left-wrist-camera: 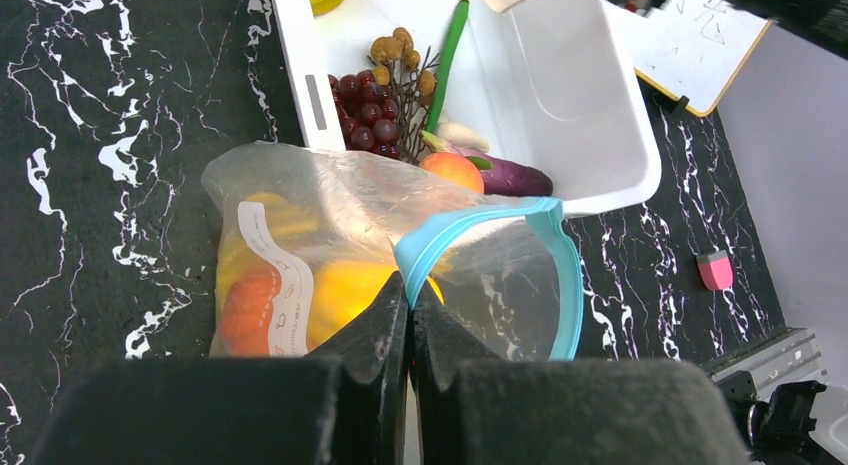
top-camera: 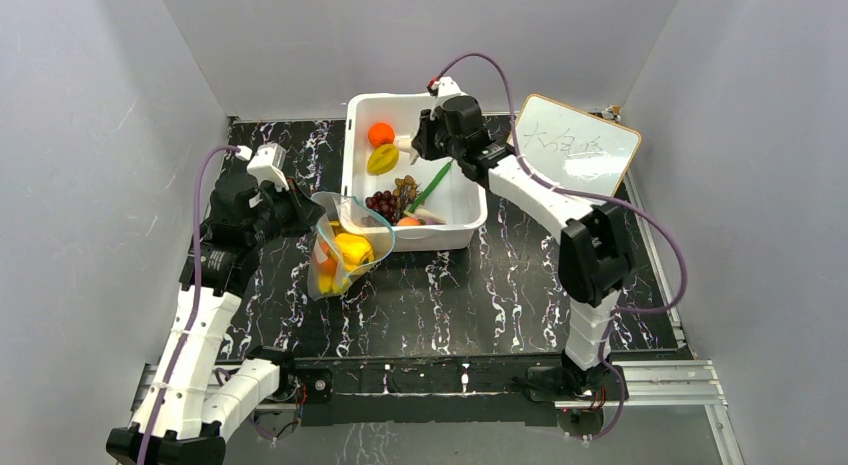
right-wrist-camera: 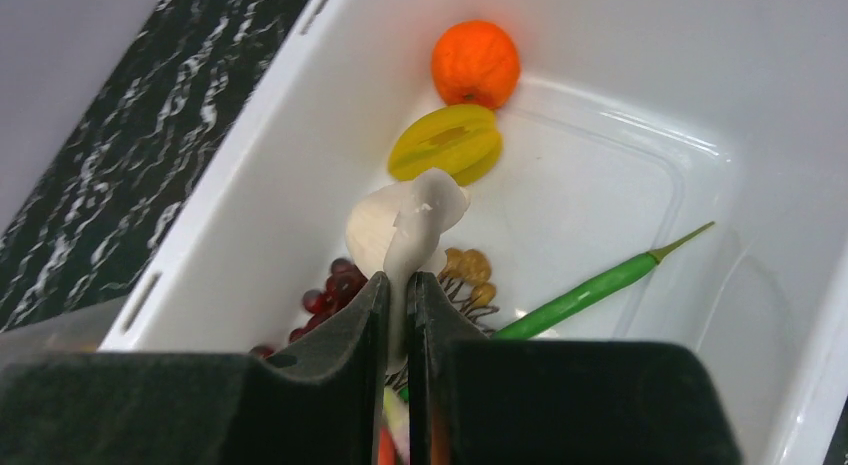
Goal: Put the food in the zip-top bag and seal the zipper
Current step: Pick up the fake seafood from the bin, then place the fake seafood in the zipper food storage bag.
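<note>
The clear zip-top bag point(top-camera: 340, 253) stands at the tub's near left corner, mouth open, with yellow and orange food inside point(left-wrist-camera: 300, 290). My left gripper point(left-wrist-camera: 410, 293) is shut on its teal-blue zipper strip point(left-wrist-camera: 470, 230) and holds the mouth open. My right gripper point(right-wrist-camera: 397, 283) is shut on the white mushroom point(right-wrist-camera: 405, 225), held above the white tub point(top-camera: 358, 135). It also shows in the top view point(top-camera: 418, 140). In the tub lie an orange point(right-wrist-camera: 475, 63), a yellow star-shaped fruit point(right-wrist-camera: 446, 143), dark red grapes point(left-wrist-camera: 365, 110), a green pod point(right-wrist-camera: 590, 290) and a tan berry sprig point(left-wrist-camera: 400, 55).
A small whiteboard point(top-camera: 575, 140) leans at the back right beside the tub. A pink eraser point(left-wrist-camera: 714, 269) lies on the black marbled table right of the bag. Grey walls close in the left, right and back sides.
</note>
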`<state>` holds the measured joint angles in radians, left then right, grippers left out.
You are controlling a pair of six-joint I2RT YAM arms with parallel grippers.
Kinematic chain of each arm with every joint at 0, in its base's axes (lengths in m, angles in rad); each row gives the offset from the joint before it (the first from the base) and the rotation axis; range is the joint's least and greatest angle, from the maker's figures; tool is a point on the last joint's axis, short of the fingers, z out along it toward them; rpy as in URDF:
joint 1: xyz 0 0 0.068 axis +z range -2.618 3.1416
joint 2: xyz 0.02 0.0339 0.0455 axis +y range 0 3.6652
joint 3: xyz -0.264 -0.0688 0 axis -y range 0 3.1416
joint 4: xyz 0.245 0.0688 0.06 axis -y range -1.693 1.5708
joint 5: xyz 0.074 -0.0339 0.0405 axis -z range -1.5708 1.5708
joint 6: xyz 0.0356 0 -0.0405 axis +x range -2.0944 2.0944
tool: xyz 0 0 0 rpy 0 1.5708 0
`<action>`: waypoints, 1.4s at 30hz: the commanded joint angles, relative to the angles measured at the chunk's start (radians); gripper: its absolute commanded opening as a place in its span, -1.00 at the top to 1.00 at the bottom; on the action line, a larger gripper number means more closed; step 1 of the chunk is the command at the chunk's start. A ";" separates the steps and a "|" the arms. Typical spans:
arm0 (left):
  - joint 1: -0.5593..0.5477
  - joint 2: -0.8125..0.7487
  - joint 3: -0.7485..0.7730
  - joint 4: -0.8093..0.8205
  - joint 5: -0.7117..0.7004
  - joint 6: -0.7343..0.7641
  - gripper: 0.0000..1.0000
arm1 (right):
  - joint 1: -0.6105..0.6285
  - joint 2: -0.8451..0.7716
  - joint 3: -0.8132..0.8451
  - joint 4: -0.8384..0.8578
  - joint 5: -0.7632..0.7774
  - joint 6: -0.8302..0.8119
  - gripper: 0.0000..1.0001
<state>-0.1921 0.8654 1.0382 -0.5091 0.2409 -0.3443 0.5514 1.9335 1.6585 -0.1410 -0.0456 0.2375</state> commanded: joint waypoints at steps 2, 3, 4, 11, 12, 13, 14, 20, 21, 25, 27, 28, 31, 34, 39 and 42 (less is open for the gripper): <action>-0.004 0.018 0.035 0.055 0.003 -0.010 1.00 | 0.010 -0.211 -0.089 -0.011 -0.204 0.039 1.00; -0.004 0.021 0.040 0.054 0.005 -0.010 1.00 | 0.012 -0.263 -0.124 -0.004 -0.231 0.040 1.00; -0.004 0.025 0.046 0.050 0.005 -0.009 1.00 | 0.014 -0.299 -0.148 -0.002 -0.255 0.036 1.00; -0.003 0.022 0.040 0.031 0.011 0.004 1.00 | 0.023 -0.503 -0.292 0.035 -0.499 0.032 1.00; -0.003 0.023 0.037 0.031 0.017 0.006 1.00 | 0.025 -0.522 -0.310 0.046 -0.545 0.036 1.00; -0.004 0.020 0.033 0.029 0.026 0.007 1.00 | 0.033 -0.539 -0.330 0.054 -0.573 0.038 1.00; -0.004 0.021 0.030 0.028 0.037 0.006 1.00 | 0.042 -0.554 -0.342 0.055 -0.592 0.039 1.00; -0.004 0.011 0.030 0.016 0.086 -0.025 1.00 | 0.152 -0.608 -0.371 0.052 -0.655 0.006 1.00; -0.004 0.008 0.030 0.017 0.092 -0.030 1.00 | 0.177 -0.613 -0.372 0.053 -0.654 -0.001 1.00; -0.004 0.000 0.035 0.015 0.120 -0.040 1.00 | 0.261 -0.619 -0.382 0.066 -0.582 -0.028 1.00; -0.004 0.000 0.034 0.015 0.136 -0.041 1.00 | 0.281 -0.607 -0.375 0.058 -0.531 -0.039 1.00; -0.003 0.000 0.030 0.017 0.143 -0.041 1.00 | 0.289 -0.600 -0.373 0.056 -0.505 -0.050 1.00; -0.004 0.005 0.014 0.020 0.176 -0.033 1.00 | 0.306 -0.568 -0.366 0.054 -0.454 -0.072 1.00; -0.004 0.012 0.015 0.009 0.205 -0.030 1.00 | 0.319 -0.533 -0.360 0.062 -0.425 -0.093 1.00; -0.004 0.004 0.021 -0.004 0.205 -0.028 1.00 | 0.326 -0.479 -0.339 0.066 -0.362 -0.126 1.00; -0.003 0.006 0.027 -0.010 0.216 -0.028 1.00 | 0.331 -0.443 -0.339 0.080 -0.344 -0.132 1.00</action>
<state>-0.1921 0.8886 1.0416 -0.5224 0.4091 -0.3744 0.8707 1.4654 1.2732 -0.1371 -0.4465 0.1425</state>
